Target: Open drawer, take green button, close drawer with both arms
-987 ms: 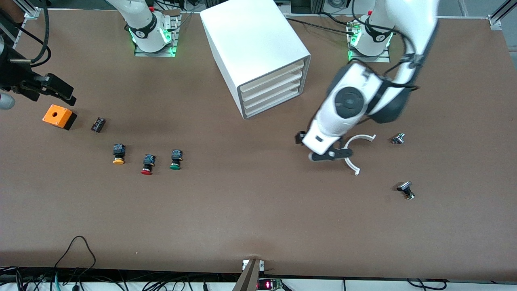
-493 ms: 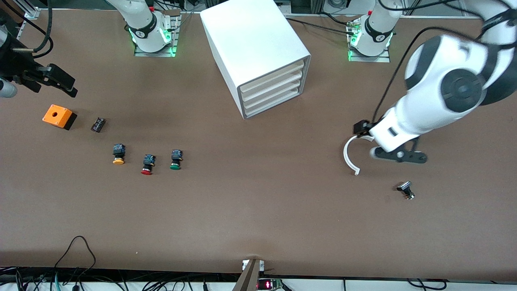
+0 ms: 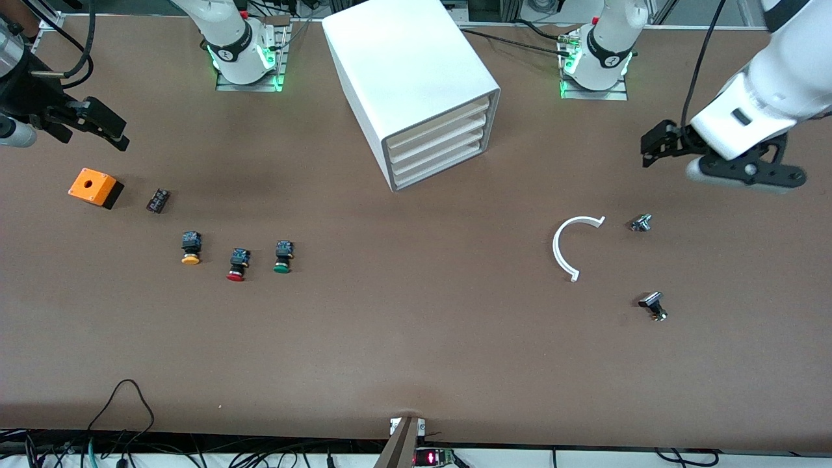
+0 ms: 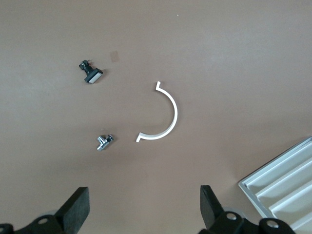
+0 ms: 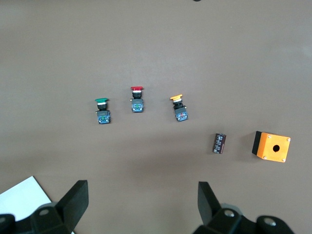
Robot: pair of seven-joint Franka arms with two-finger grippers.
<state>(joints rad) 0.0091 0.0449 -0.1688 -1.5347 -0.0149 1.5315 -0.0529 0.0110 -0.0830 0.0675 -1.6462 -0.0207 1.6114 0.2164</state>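
Observation:
The white cabinet (image 3: 416, 71) stands at the back middle with all four drawers shut. The drawer (image 3: 439, 154) is third from the top; a corner of the drawer fronts shows in the left wrist view (image 4: 282, 185). The green-capped button (image 3: 283, 257) lies on the table toward the right arm's end, and it also shows in the right wrist view (image 5: 102, 111). My left gripper (image 3: 655, 145) hangs open and empty over bare table near the left arm's end (image 4: 144, 209). My right gripper (image 3: 104, 127) hangs open and empty over the table's right-arm end (image 5: 141, 207).
A red-capped button (image 3: 238, 264) and a yellow-capped button (image 3: 190, 249) lie beside the green one. An orange box (image 3: 95, 187) and a small black part (image 3: 158, 200) lie near the right gripper. A white arc (image 3: 567, 246) and two small metal parts (image 3: 641, 223) (image 3: 652, 305) lie near the left gripper.
My left arm has swung from beside the white arc toward the left arm's end of the table and back toward its base. My right gripper has drifted slightly toward its base.

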